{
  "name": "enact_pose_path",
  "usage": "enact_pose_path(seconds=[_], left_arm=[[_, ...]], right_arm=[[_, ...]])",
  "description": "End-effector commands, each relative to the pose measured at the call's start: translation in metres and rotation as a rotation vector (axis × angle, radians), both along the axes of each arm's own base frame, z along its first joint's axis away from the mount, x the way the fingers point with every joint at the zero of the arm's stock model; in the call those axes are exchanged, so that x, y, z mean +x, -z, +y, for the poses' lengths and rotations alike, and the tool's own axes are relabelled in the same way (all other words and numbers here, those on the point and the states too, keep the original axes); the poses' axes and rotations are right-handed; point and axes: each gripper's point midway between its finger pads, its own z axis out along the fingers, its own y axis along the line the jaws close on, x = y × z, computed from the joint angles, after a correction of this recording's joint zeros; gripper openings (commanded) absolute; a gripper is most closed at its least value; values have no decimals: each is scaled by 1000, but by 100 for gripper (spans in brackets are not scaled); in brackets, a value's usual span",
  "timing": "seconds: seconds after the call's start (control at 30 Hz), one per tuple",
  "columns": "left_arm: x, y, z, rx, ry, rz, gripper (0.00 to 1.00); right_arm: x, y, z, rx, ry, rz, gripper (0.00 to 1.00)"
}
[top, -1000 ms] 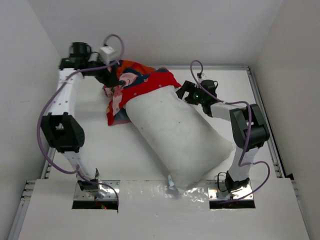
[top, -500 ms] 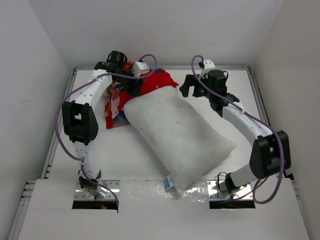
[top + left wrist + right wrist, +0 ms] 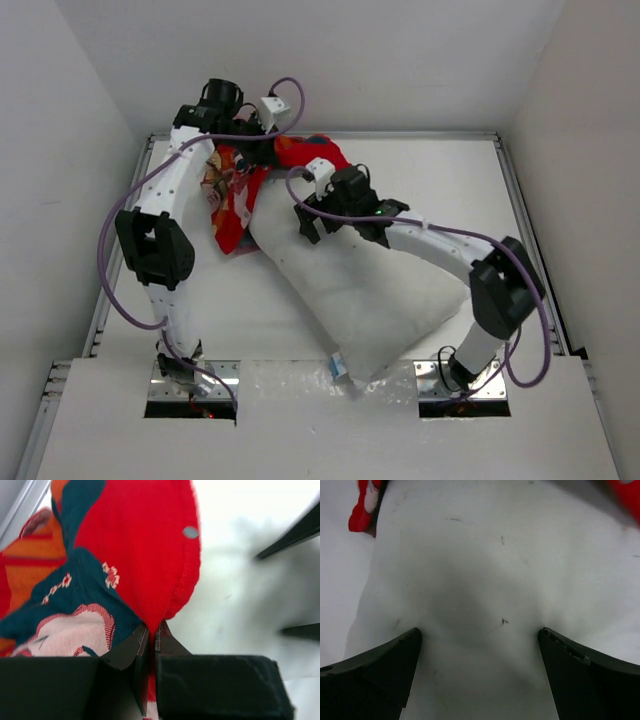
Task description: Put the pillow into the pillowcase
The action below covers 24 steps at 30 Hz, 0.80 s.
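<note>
The white pillow (image 3: 370, 290) lies diagonally across the table, its far end at the red pillowcase (image 3: 232, 195). My left gripper (image 3: 268, 148) is at the back, shut on a red edge of the pillowcase (image 3: 140, 540); in the left wrist view the fabric is pinched between the closed fingers of the left gripper (image 3: 151, 632). My right gripper (image 3: 340, 220) is over the pillow's far end. In the right wrist view the right gripper (image 3: 480, 642) is open wide, both fingertips pressed into the pillow (image 3: 485, 570). Red pillowcase (image 3: 364, 507) shows at the upper left.
White walls close in the table (image 3: 500, 200) on three sides, with metal rails along its left and right edges. The pillow's small tag (image 3: 338, 368) hangs at the near edge by the arm bases. The purple cables loop above both arms.
My left gripper has closed on the pillowcase edge at the back. My right arm swung left from beside the pillow onto its far end, still open.
</note>
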Motion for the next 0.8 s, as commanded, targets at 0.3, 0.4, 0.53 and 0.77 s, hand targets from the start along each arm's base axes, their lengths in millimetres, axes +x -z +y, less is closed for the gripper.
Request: enact_pose_path(seconds=[0.3,0.4,0.53,0.77], left_arm=[[-76,-62,-30,-235,221,94,0],[-88,-57,-36,-274,281,123,0],[-105,-65,-46,-346,362,131,0],[-126,-87,-66,-428,465,96,0]], right_arm=[[49,-67,84,362,36,-116,0],[53,-162,72,705,93,-390,0],[76,-223,39,913,304,-582,0],[151,-133,-23,645,914,-550,0]])
